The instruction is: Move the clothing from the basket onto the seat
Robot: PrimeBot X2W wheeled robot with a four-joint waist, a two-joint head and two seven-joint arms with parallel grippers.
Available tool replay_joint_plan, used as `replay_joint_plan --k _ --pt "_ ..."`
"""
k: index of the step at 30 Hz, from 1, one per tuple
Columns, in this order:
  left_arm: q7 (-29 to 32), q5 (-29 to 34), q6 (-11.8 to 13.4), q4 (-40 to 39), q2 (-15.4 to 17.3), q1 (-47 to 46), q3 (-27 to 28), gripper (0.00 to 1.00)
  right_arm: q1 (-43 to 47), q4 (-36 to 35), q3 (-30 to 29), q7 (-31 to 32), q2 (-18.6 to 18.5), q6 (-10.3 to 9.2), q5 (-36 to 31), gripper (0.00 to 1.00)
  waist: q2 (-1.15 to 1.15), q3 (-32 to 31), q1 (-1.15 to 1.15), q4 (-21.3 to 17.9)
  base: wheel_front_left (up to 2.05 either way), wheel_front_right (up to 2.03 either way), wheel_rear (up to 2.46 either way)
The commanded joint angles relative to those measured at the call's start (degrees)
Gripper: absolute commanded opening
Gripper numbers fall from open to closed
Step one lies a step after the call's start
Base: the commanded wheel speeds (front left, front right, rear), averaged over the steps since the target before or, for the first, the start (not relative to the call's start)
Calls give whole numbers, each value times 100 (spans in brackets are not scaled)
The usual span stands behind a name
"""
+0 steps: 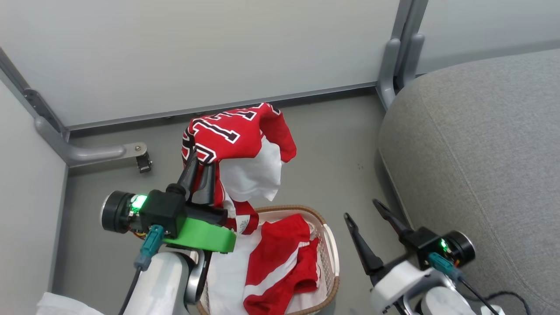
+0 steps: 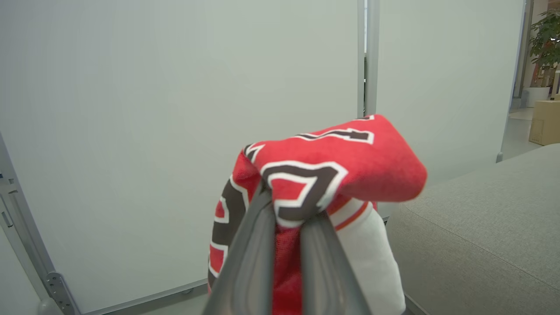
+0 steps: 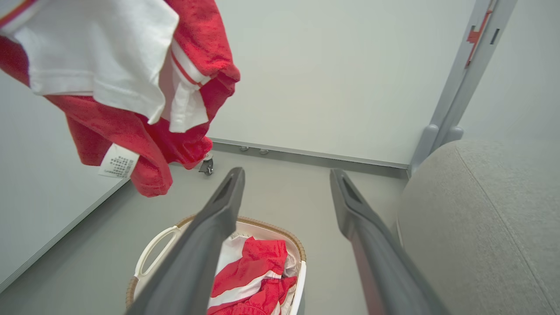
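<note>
My left gripper (image 1: 197, 162) is shut on the red jersey (image 1: 238, 135) with black lettering and holds it up above the basket (image 1: 331, 245). The jersey drapes over the fingertips; its white lining and care label hang down. From the left wrist, the jersey (image 2: 332, 166) bunches over my shut fingers (image 2: 258, 245). The striped red shorts (image 1: 280, 262) lie in the cream basket on a white sheet. My right gripper (image 1: 363, 209) stands open and empty between basket and seat (image 1: 481, 157). Looking from the right wrist, the jersey (image 3: 131, 87) hangs upper left, the shorts (image 3: 249, 280) lie in the basket (image 3: 151, 251), and the seat (image 3: 481, 227) is at right.
Pale partition panels (image 1: 197, 52) with grey posts (image 1: 393, 57) close off the back and left. A small caster foot (image 1: 143, 162) stands on the grey floor by the left panel. Bare floor (image 1: 337, 148) lies between basket and seat.
</note>
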Motion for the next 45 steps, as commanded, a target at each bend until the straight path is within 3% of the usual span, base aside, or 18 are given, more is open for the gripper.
replay_joint_plan --k 1,9,18,28,29,30,31,36,37,39,40,45 --pt "-4 -33 -34 -40 3 108 -51 0 -283 -65 272 -10 -147 -2 -10 100 0 20 1 47 0 0 0" --pt "-4 -118 -72 -18 -2 108 -374 0 -2104 244 1990 -10 -922 -3 308 100 0 81 1 271 0 0 0" --pt "-4 -376 8 -2 -4 -122 -910 0 -3356 970 3516 -6 -940 -3 1409 100 0 127 1 599 0 0 0" --pt "-3 -660 41 -12 -4 -253 -1491 0 -3546 1469 3461 -6 -574 -4 1390 100 0 197 1 1056 0 0 0" --pt "-4 -672 41 -11 -5 -257 -1530 0 -3545 1511 3457 -6 -533 -4 1412 48 0 203 1 1096 0 0 0" --pt "-3 -702 47 -7 -5 -262 -1565 0 -3540 1546 3423 -6 -491 -4 1465 18 0 215 1 1137 0 0 0" --pt "-3 -705 46 2 -5 -276 -1586 0 -3541 1595 3407 -6 -481 -4 1467 0 0 225 1 1168 0 0 0" --pt "-2 -692 101 41 -6 -313 -1605 0 -3439 1514 3071 -7 -461 -4 1444 0 0 300 1 1205 0 0 0" --pt "-2 -669 109 39 -5 -307 -1582 8 -3407 1471 2988 -7 -462 -4 1413 0 0 313 1 1180 0 0 0" --pt "-2 -629 127 2 -7 -285 -1556 78 -3328 1370 2770 -6 -482 -4 1327 0 0 331 1 1114 0 0 0" --pt "-1 -602 115 20 -5 -261 -1542 99 -3284 1298 2638 -7 -483 -4 1278 0 0 342 1 1058 0 0 0" --pt "-2 -554 71 34 -3 -237 -1468 100 -3017 796 1884 -6 -498 -4 925 0 0 393 1 721 0 0 0"
